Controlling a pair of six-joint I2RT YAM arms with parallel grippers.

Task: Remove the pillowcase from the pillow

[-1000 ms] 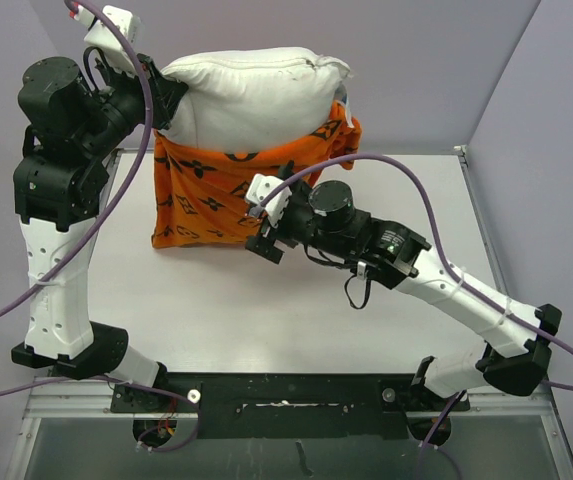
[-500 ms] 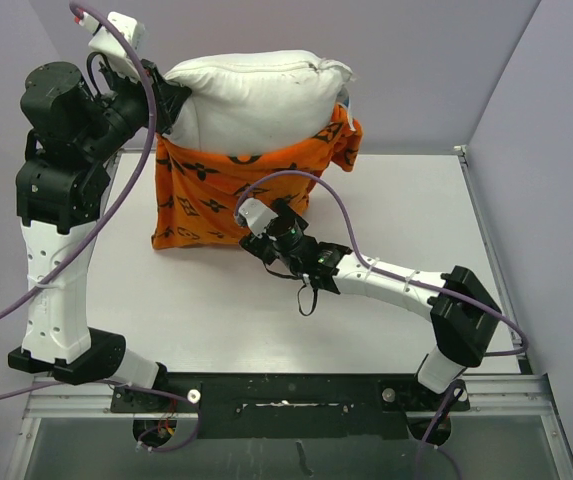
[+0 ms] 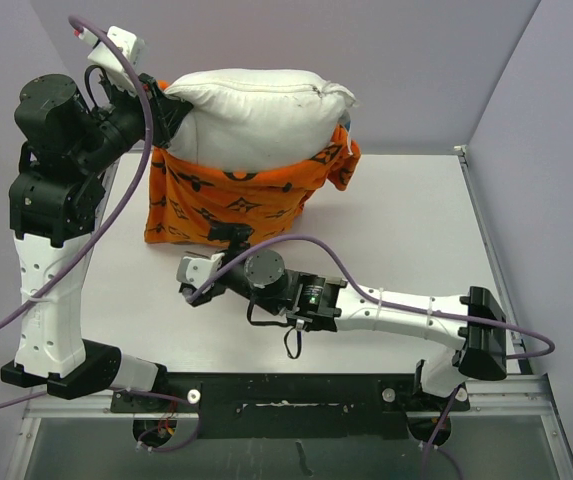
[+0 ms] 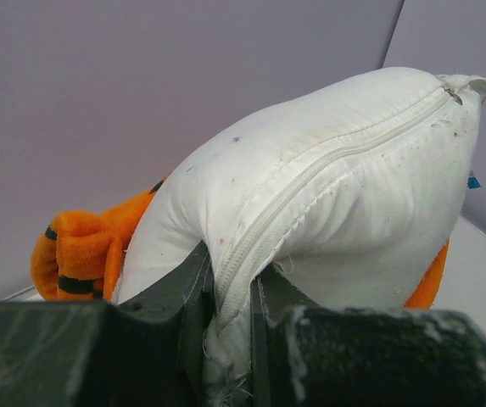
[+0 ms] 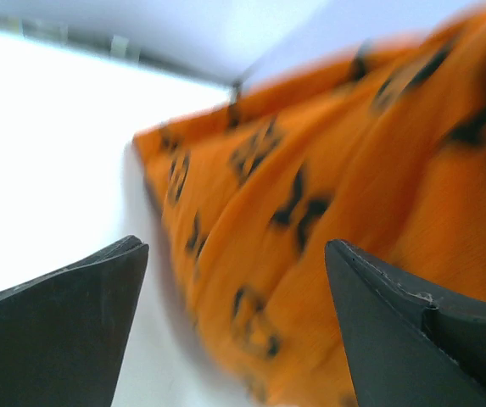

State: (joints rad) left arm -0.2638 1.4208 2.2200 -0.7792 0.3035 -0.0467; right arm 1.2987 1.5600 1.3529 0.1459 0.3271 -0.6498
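The off-white pillow is held up off the table, with its zipped seam uppermost. My left gripper is shut on the pillow's left corner; in the left wrist view the jaws pinch the zip seam of the pillow. The orange patterned pillowcase hangs round the pillow's lower half, its bottom edge near the table. It also shows in the left wrist view. My right gripper is open and well above the table, just in front of the pillowcase's bottom edge. In the right wrist view the blurred pillowcase lies ahead of the jaws, ungripped.
The white table is walled by grey panels at the back and right. My right arm stretches across the table's front. The left arm stands tall at the left edge.
My right arm has swung left and stretched out, taking its open gripper from the pillowcase's lower right to in front of its bottom edge. The left arm has kept the pillow about where it was.
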